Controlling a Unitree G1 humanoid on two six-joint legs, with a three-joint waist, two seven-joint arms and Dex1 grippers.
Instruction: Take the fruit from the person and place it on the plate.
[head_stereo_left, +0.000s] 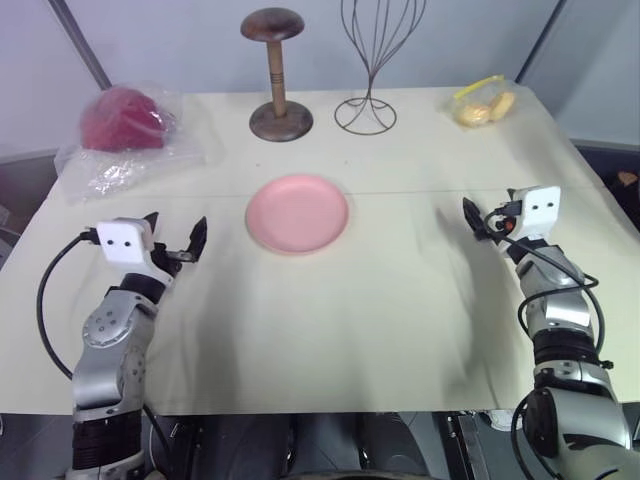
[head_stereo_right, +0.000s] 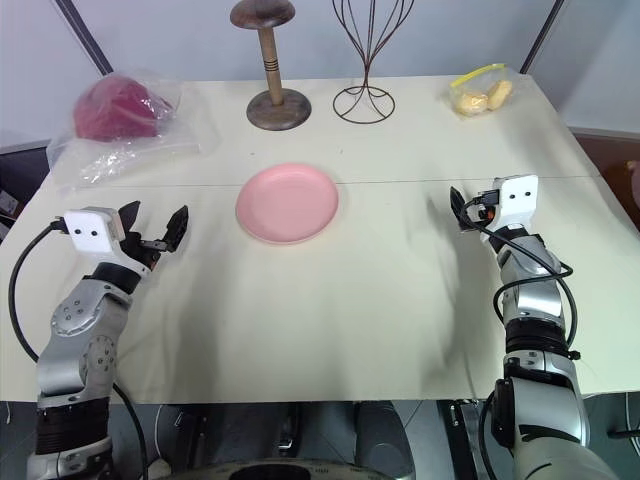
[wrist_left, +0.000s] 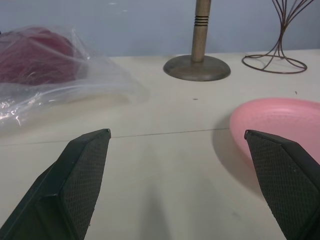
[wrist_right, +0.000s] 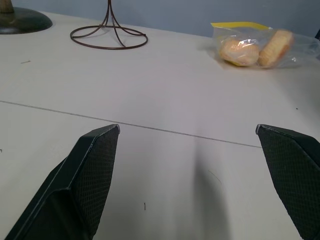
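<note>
The pink plate (head_stereo_left: 297, 213) lies bare at the centre of the bench (head_stereo_left: 400, 300), between the left gripper (head_stereo_left: 178, 243) and right gripper (head_stereo_right: 458, 210) (both with jaws spread wide, holding nothing)

No readable text, label, brand, number or sign anywhere. Plate (head_stereo_left: 297, 213) plain. Clear bags unprinted, as far as can be told. White boxes on wrists carry small dark dots only, no lettering. Counter (head_stereo_left: 400, 300) cloth unmarked.
</note>
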